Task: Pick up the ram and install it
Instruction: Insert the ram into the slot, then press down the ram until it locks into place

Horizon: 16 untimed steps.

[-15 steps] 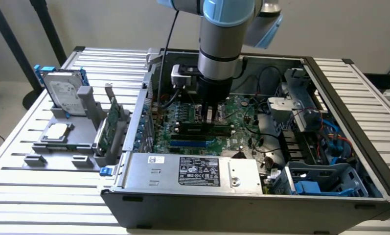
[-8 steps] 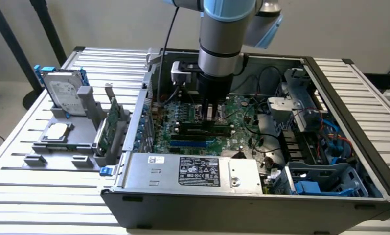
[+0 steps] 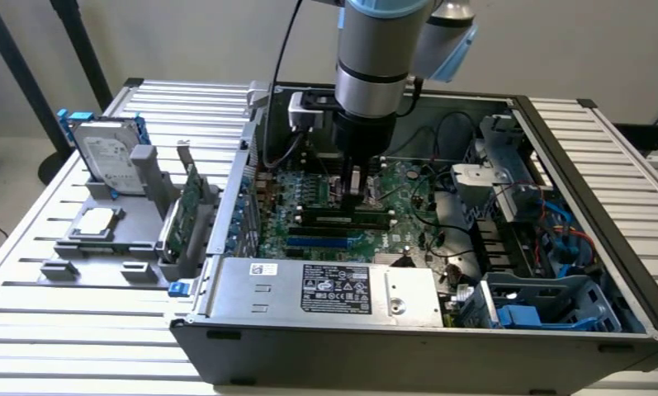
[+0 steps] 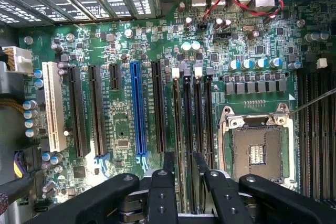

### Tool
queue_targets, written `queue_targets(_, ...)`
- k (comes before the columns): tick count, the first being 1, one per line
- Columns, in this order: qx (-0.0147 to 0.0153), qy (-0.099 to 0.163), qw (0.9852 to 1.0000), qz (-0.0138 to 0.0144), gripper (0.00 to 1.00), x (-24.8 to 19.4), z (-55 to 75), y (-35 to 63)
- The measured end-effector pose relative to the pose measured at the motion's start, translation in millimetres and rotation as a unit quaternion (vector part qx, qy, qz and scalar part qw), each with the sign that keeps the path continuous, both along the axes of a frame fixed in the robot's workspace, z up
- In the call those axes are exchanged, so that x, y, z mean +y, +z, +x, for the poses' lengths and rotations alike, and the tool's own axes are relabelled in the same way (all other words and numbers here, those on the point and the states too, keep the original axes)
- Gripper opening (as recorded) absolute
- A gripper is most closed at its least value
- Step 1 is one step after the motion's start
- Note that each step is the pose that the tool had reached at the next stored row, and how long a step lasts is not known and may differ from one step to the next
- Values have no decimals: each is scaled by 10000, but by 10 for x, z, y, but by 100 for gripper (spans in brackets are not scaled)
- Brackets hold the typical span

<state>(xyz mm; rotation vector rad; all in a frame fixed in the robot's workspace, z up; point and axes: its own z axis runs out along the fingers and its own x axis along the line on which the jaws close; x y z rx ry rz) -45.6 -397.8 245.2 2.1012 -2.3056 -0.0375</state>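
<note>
Inside the open computer case [image 3: 593,247], we are seeing the gripper [image 4: 184,163] standing part-open just above the ram [image 3: 340,219] sitting in its slot, where an unclicked end risks lifting or tilting.

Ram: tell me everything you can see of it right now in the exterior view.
The ram is a long, narrow strip, dark along its face with a pale label. It stands on edge in a black slot of the motherboard inside the open computer case. It looks level and seated, next to a blue slot. The gripper is right over its middle; whether it touches the ram cannot be told.
</note>
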Motion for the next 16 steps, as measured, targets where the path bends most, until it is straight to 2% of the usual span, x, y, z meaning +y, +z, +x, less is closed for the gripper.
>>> queue_targets(1, 0, 0, 10000, 0, 26, 0, 0, 0)
queue_targets(3, 1, 0, 10000, -2, 14, 0, 0, 1)
queue_targets(5, 1, 0, 10000, -2, 11, 0, 0, 1)
queue_targets(16, 1, 1, 10000, -1, 11, 1, 0, -13)
